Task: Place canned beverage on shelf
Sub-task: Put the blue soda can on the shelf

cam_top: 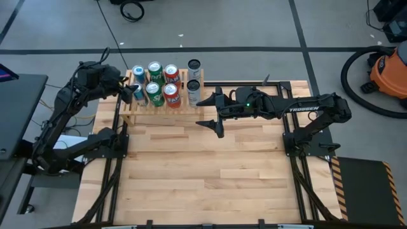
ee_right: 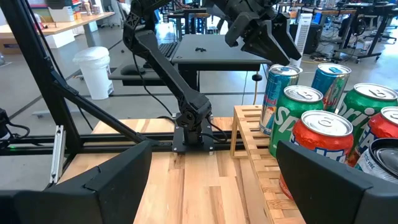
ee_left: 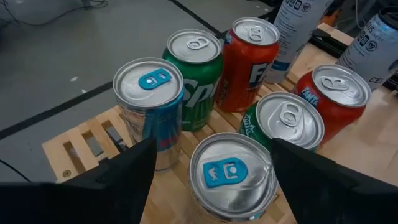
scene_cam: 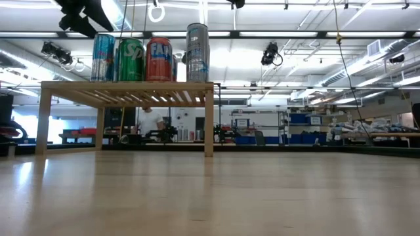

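At the table's 11 o'clock corner sits the shelf [cam_top: 130, 116], light-wood slats on short legs, loaded with cans in two rows. Far row: blue can [cam_top: 138, 74], green can [cam_top: 154, 70], red can [cam_top: 170, 73], tall grey can [cam_top: 194, 67]. Near row: blue-tab can [cam_top: 140, 95] at the left end, then second green can [cam_top: 154, 93], second red can [cam_top: 171, 95], second grey can [cam_top: 194, 92]. Shelf's leftmost slats are bare.

Left gripper [cam_top: 129, 90] hangs over the shelf's left end, right above the blue-tab can. Left wrist view: fingers [ee_left: 127, 168] spread wide, one on each side of the blue-tab can [ee_left: 231, 177], both above its lid, not clamped on it; contact looks absent, though that view cuts off the tips. Can stands upright on the slats, touching the second green can [ee_left: 289, 121].

Right gripper [cam_top: 211, 112] floats at 3 o'clock of the shelf, just off its right end, above bare tabletop [cam_top: 210, 165]. Fingers [ee_right: 106, 180] wide apart, holding nothing, aimed along the shelf toward the left arm.

Low view shows the shelf [scene_cam: 128, 88] standing level with four cans lined up on top
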Controlling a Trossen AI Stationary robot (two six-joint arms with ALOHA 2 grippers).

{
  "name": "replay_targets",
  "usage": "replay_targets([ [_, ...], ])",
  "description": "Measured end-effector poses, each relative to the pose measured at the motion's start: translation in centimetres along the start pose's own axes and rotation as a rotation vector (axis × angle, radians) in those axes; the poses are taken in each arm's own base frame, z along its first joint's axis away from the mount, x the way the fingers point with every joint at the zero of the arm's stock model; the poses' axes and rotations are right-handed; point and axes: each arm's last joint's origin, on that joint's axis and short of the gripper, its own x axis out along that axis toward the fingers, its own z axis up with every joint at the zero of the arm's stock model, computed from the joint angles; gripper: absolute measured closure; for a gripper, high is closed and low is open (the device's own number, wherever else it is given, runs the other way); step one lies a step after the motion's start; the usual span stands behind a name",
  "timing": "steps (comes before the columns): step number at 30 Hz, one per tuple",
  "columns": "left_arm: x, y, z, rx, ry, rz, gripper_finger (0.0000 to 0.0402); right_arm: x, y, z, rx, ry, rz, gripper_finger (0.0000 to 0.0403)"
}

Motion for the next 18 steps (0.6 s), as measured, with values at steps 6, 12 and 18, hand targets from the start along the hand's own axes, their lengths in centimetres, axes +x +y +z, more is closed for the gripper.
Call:
replay_targets([
  [6,1.2,-0.2,0.2,-0.008,0.045,-0.027,0.0086,0.0,0.0,0.0,0.0,0.0,0.0,0.0048],
  [12,1.7,-0.3,0.3,-0.012,0.061,-0.037,0.0086,0.0,0.0,0.0,0.0,0.0,0.0,0.0048],
  [18,1.6,-0.3,-0.3,-0.034,0.119,-0.015,0.0086,0.0,0.0,0.0,0.0,0.0,0.0,0.0048],
])
